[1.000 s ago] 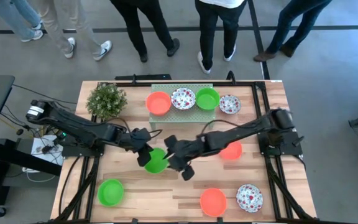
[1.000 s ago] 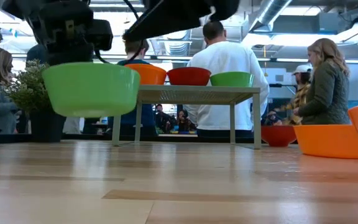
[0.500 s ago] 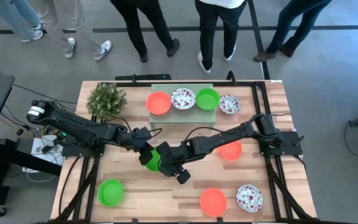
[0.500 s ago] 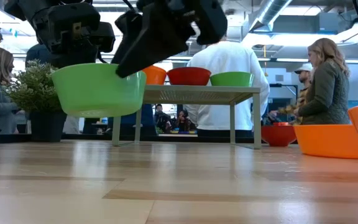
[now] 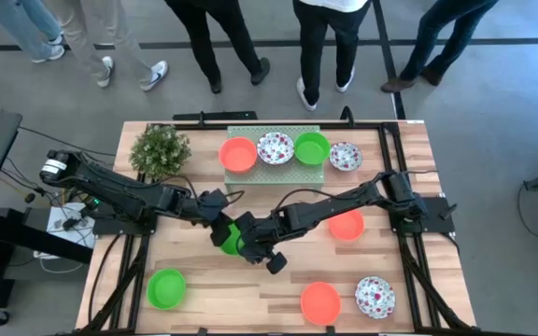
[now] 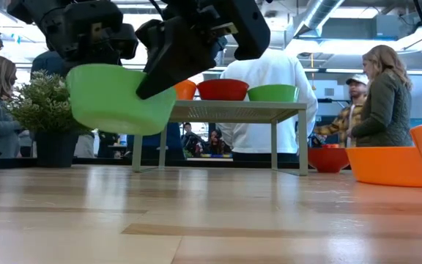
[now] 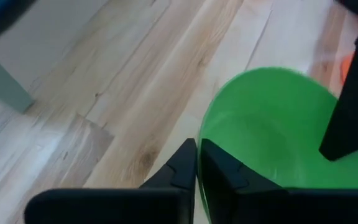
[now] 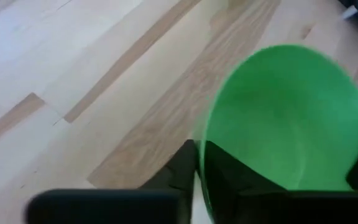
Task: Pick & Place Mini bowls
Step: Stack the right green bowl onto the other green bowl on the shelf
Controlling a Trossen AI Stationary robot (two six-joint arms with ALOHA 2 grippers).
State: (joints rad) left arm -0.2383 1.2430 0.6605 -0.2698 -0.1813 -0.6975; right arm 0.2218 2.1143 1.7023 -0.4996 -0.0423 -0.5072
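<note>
Mid-handover: your left hand and right hand each pinch the rim of the plain bright green plastic mini bowl, held tilted, clear above the pale wood bench. Next, one hand must let go; which is unclear, probably the left. Since half a second ago the bowl has tipped further.

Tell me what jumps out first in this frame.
A bright green mini bowl hangs tilted in the air over the table's middle, with the left gripper and the right gripper each pinching its rim from opposite sides. Behind it, the pale green rack at the table's far edge carries an orange bowl, a speckled white bowl and another green bowl.
</note>
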